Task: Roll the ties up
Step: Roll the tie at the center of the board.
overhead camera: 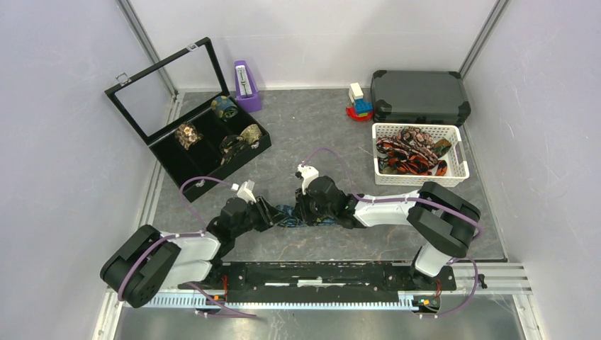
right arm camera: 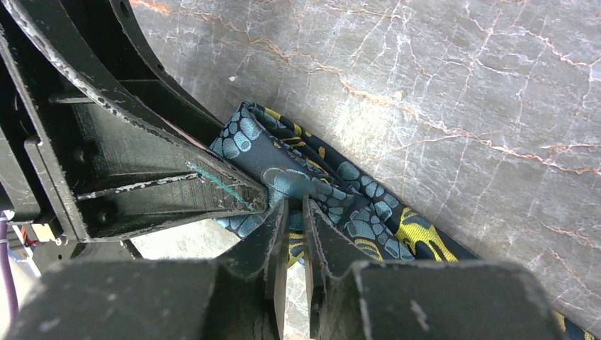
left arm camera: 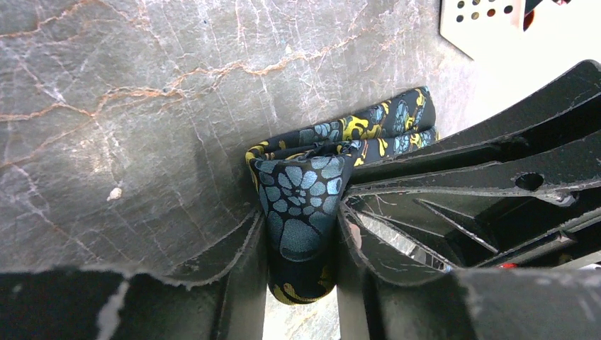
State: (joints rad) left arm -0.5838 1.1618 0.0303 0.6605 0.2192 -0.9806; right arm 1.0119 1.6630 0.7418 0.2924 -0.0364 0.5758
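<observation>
2 grippers meet on 1 navy tie point(overhead camera: 287, 215), which lies on the table well to the left of the white basket point(overhead camera: 419, 180) and nearer the arms. The left gripper point(left arm camera: 300, 219) squeezes the tie's folded end between its fingers. The right gripper point(right arm camera: 295, 202), jaws almost together, nips a thin layer just beside it. The fabric looks light, limp and probably slick, so a coil would likely spring loose. Best to hold the fold across its full width, not the trailing strip. More ties point(overhead camera: 407, 152) lie inside that basket.
</observation>
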